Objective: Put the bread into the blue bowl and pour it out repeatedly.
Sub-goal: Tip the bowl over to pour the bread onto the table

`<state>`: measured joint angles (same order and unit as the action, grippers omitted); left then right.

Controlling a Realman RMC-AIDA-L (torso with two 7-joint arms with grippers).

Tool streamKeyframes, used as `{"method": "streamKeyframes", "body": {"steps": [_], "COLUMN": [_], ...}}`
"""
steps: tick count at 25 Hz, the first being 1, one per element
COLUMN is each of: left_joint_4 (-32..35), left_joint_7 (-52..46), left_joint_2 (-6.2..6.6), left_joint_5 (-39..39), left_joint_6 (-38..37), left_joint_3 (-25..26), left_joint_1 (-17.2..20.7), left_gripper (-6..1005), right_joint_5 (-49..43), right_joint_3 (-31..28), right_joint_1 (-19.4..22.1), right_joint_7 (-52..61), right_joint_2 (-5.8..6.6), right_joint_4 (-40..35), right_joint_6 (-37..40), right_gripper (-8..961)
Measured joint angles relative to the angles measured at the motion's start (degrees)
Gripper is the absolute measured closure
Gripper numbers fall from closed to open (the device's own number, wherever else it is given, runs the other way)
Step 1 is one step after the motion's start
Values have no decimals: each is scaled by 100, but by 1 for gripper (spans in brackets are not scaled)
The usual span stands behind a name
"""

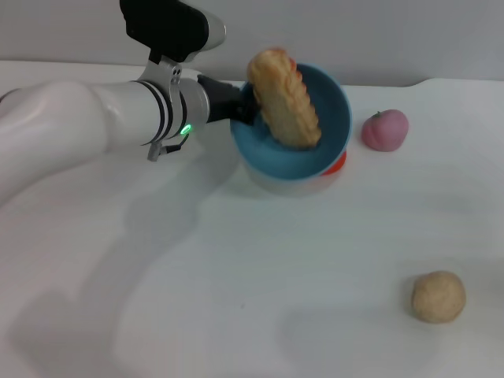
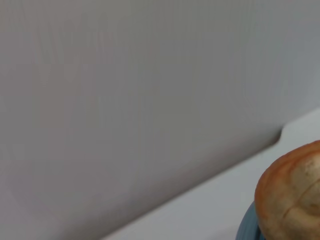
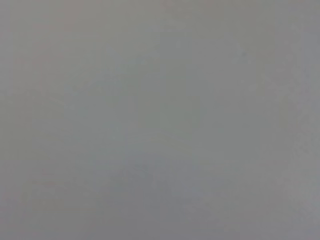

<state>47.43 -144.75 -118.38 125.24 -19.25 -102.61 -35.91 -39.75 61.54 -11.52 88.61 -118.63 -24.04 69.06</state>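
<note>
Upper centre of the head view, the left end effector [image 1: 242,106] clamps the blue bowl's [image 1: 331,130] rim, tilting it toward the camera so the bread [image 1: 285,98] leans steeply inside, seemingly ready to slide onto the tabletop [image 1: 236,276].

The head view looks forward and down from above onto the white table [image 1: 260,291], with the left arm [image 1: 87,130] entering from the frame's left. The left wrist view sits very close, facing the grey wall [image 2: 125,100]; it shares the bread [image 2: 292,195] and bowl [image 2: 246,227] at its lower right. The right wrist view shows only plain grey.
</note>
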Motion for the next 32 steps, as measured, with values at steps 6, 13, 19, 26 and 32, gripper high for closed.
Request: {"method": "streamKeyframes", "body": {"steps": [6, 13, 19, 26, 32], "left_joint_4": [383, 457, 157, -167, -86], "left_joint_7": [0, 256, 858, 807, 623], "left_joint_2": [20, 45, 20, -6, -3], "left_joint_5": [49, 70, 83, 82, 7], "left_joint_6": [693, 2130, 3829, 4144, 3886], "left_joint_3": [-345, -1132, -2250, -2458, -2194], "left_joint_1": [345, 705, 827, 643, 636], "left_gripper": [1000, 1000, 999, 999, 999], "right_joint_5": [-16, -28, -33, -165, -707], "right_joint_3": [-37, -36, -32, 16, 16], "right_joint_1": [89, 43, 13, -44, -229], "right_joint_7": [-4, 36, 49, 68, 412], "right_joint_2": [-6, 13, 18, 31, 47], "right_joint_4": [31, 56, 181, 341, 348], "right_joint_6": [13, 5, -66, -255, -270], "right_gripper": [513, 514, 515, 515, 516]}}
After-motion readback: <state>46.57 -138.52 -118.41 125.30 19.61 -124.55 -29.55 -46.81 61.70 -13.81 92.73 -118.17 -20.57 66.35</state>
